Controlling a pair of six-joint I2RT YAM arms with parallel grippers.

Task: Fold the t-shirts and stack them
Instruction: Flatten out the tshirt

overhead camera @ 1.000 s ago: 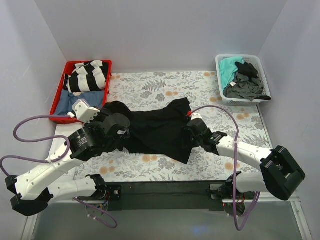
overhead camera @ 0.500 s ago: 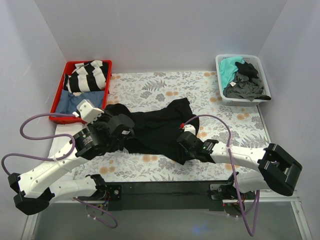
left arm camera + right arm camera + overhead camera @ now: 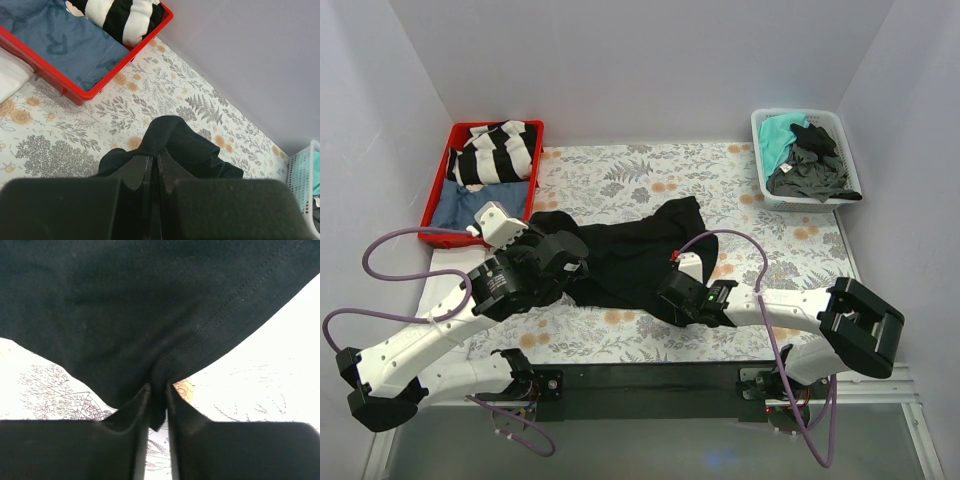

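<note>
The black t-shirt (image 3: 630, 258) lies crumpled across the middle of the floral worktop (image 3: 650, 172), between the two arms. The left tool (image 3: 154, 156) is closed tight on a bunched fold at the shirt's left end, and the right tool (image 3: 158, 388) pinches the stitched hem at its near right edge, with cloth caught between the narrow-set fingers. A red tray (image 3: 437, 183) with a striped garment (image 3: 498, 155) sits at the far left corner, and a white basket (image 3: 795, 111) at the far right holds a teal t-shirt (image 3: 778, 132) and a dark grey t-shirt (image 3: 810, 178).

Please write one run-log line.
left gripper jaws: shut on black t-shirt | right gripper jaws: shut on its edge | fold: pending
</note>
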